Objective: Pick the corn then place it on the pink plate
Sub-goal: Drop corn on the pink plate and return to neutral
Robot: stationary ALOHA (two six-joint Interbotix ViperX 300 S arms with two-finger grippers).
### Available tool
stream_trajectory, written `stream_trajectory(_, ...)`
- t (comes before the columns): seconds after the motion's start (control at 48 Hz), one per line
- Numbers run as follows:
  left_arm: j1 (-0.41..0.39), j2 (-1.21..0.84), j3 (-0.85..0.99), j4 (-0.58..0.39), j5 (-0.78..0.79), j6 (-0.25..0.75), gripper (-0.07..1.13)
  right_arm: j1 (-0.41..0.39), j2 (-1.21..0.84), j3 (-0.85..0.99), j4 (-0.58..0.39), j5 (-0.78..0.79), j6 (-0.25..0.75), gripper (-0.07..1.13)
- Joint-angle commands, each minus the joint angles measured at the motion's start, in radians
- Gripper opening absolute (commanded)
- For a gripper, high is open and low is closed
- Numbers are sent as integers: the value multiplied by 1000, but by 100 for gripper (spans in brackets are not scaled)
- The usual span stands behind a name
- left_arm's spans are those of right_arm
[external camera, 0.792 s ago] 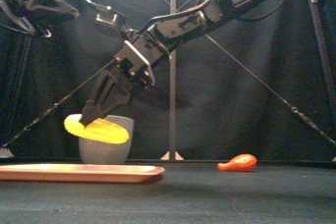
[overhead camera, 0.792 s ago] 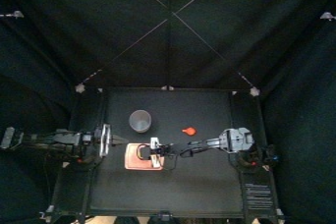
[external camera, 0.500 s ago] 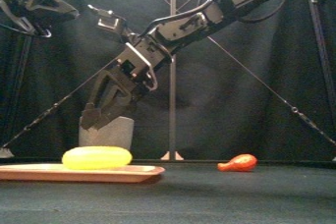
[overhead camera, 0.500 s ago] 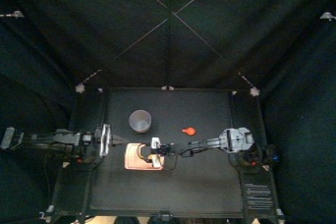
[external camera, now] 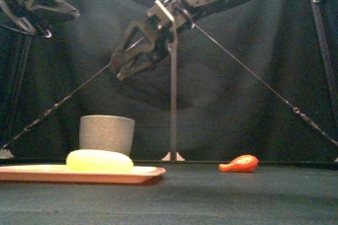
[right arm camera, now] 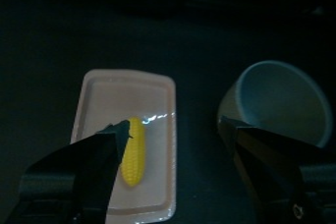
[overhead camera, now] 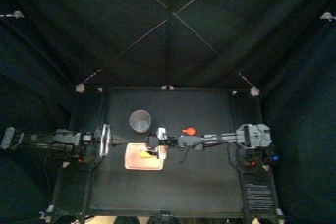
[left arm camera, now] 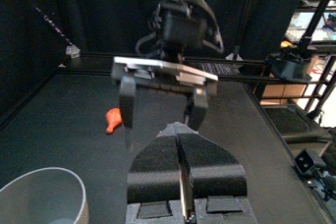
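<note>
The yellow corn (external camera: 99, 160) lies on its side on the flat pink plate (external camera: 27, 174) at the front left, free of any gripper. From above, the corn (overhead camera: 141, 154) rests on the plate (overhead camera: 133, 163). My right gripper (external camera: 138, 55) hangs open and empty, well above the plate; in its wrist view the corn (right arm camera: 133, 150) and plate (right arm camera: 112, 100) lie below the spread jaws (right arm camera: 178, 135). My left gripper (left arm camera: 184, 138) is shut and empty, resting left of the plate (overhead camera: 102, 141).
A tall grey speckled cup (external camera: 109, 132) stands just behind the plate, seen from above as the cup (overhead camera: 140, 120). A small red-orange toy (external camera: 238, 164) lies to the right, the same toy (overhead camera: 188, 131) behind my right gripper (overhead camera: 160, 138).
My right gripper let go of the corn, which dropped onto the pink plate. The gripper then rose, open. The left arm stayed still.
</note>
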Motion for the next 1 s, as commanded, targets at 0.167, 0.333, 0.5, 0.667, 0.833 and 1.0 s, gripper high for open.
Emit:
stream_trajectory(0.167,18,-12,-28,3,-3,2,-3,8,-256,150,3,-31,3,105)
stream_trajectory(0.333,38,-28,-29,3,-3,2,-3,8,-426,313,37,-190,5,105)
stream_trajectory(0.5,44,-32,-37,5,-3,3,-3,9,-647,506,66,-382,3,105)
stream_trajectory(0.667,46,-34,-44,11,-3,5,-3,38,-862,667,110,-476,5,105)
stream_trajectory(0.833,51,-35,-52,26,-5,5,-3,80,-983,747,166,-476,5,105)
stream_trajectory(1.0,54,-35,-61,28,-5,3,-3,115,-1054,801,184,-477,3,105)
